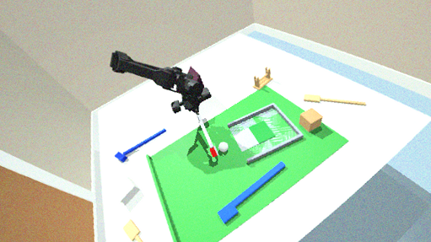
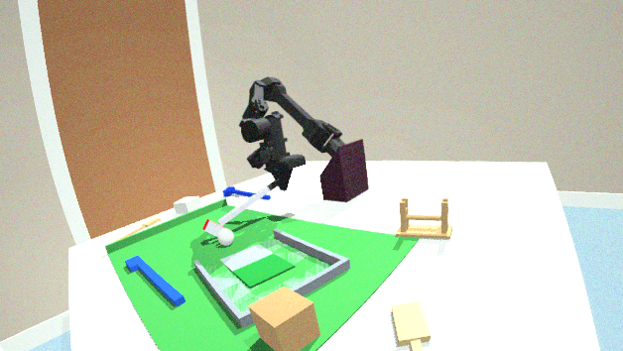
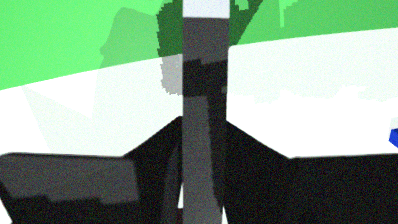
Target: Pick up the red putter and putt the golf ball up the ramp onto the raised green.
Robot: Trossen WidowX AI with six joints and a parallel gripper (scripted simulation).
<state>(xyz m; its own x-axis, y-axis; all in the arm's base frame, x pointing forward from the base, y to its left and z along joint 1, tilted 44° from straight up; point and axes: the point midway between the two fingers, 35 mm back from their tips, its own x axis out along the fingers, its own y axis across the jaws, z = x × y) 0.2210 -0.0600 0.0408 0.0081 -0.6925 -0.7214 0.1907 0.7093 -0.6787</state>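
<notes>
- I have the tool [image 1: 195, 110] clamped on the red putter [image 1: 206, 135] shaft.
- Putter head sits just beside the golf ball [image 1: 222, 146] at its 9 o'clock, so the stroke drives toward the ramp [image 1: 242, 138].

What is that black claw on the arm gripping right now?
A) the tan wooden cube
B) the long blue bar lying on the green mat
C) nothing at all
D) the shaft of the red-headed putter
D: the gripper is shut on the pale shaft of the red putter, whose red head sits right beside the golf ball, while the blue bar and the tan cube lie apart, untouched.
</notes>
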